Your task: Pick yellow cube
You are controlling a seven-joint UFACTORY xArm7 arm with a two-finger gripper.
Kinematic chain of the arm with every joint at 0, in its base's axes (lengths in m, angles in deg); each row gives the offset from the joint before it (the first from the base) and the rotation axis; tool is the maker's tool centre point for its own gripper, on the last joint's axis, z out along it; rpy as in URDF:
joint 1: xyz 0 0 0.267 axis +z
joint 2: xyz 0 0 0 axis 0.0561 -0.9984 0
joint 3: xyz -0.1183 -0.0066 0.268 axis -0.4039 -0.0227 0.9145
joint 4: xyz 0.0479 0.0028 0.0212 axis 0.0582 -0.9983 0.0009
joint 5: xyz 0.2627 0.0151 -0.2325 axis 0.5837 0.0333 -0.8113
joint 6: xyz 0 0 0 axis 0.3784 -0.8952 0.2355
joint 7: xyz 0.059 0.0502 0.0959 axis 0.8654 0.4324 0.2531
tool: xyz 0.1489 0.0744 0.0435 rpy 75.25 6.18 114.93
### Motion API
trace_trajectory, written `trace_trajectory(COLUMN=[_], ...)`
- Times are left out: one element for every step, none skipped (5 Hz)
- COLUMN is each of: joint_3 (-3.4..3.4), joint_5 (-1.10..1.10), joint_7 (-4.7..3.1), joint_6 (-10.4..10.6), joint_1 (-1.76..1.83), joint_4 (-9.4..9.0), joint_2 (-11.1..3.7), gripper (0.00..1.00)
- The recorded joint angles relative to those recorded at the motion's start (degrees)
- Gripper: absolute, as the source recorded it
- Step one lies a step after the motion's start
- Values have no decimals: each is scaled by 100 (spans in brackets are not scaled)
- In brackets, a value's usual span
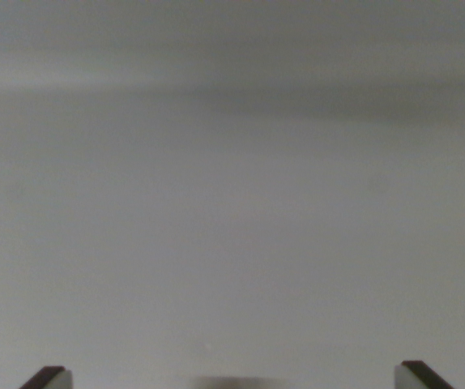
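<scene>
The gripper [232, 381] hangs with its fingers spread wide, tips poking in at seven and five o'clock, nothing between them. Below is only a bare grey table [232, 211]. The yellow cube is nowhere in view, so closing now would likely grab air.

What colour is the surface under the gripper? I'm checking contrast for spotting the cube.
Plain light grey surface, seen in the wrist view.

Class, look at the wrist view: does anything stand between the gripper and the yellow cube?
That cannot be judged: no yellow cube shows. Only the open gripper fingertips and a bare grey surface are visible.
</scene>
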Motion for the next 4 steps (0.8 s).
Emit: trace_trajectory(joint_3=[7,7,14,14], joint_5=[28,28,57,57], joint_7=[-30,-30,-61,-61], joint_6=[270,270,542,542], joint_1=[2,2,4,4], joint_4=[-253,-253,-508,-508], joint_2=[-27,-27,-54,-54], gripper=[0,0,0,0])
